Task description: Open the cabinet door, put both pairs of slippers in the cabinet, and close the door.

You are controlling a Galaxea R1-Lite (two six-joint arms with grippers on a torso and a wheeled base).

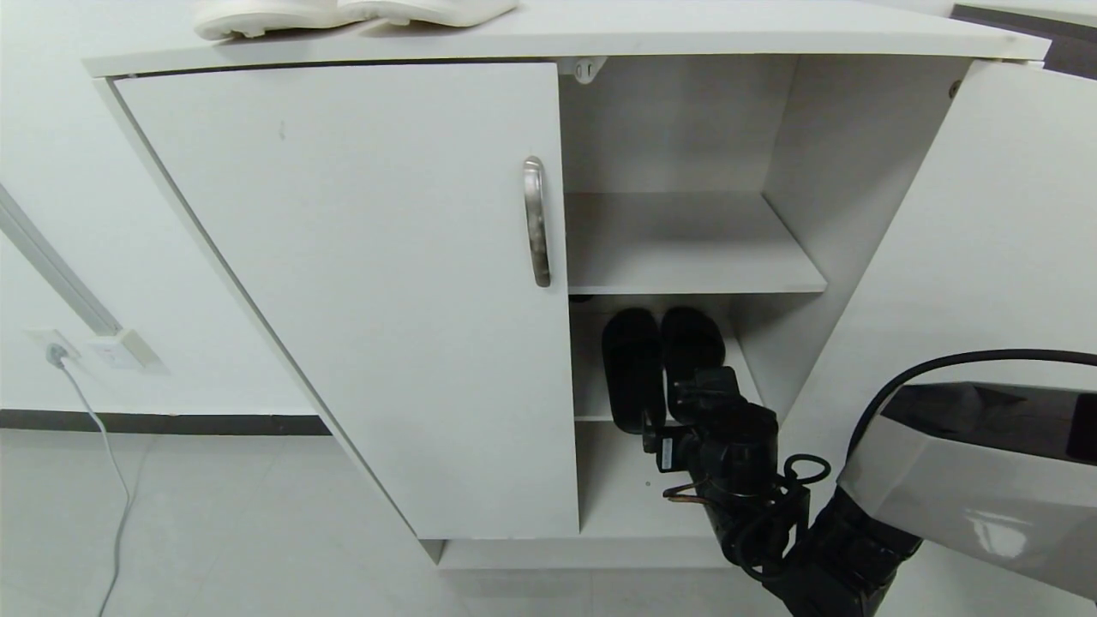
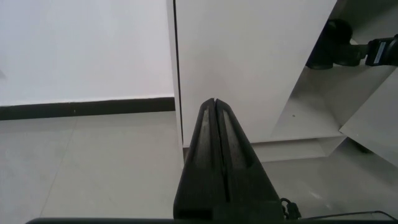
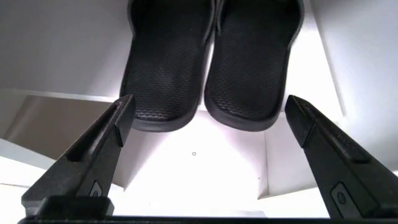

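The right claw [image 3: 208, 106] hung wide open and empty, the black slippers [image 3: 252, 56] just ahead of it; backing straight out would avoid snagging their heels.

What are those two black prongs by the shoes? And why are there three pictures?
They belong to a robot with two arms. Each arm ends in a gripper, like a hand with two fingers. One picture comes from a camera on the robot's head, and the other two come from cameras on its wrists. The head camera looks at a white cabinet with its right door open. The black slippers lie on a lower shelf inside. The right gripper is open just in front of them, holding nothing. The left gripper is shut and empty. The white slippers lie on top.
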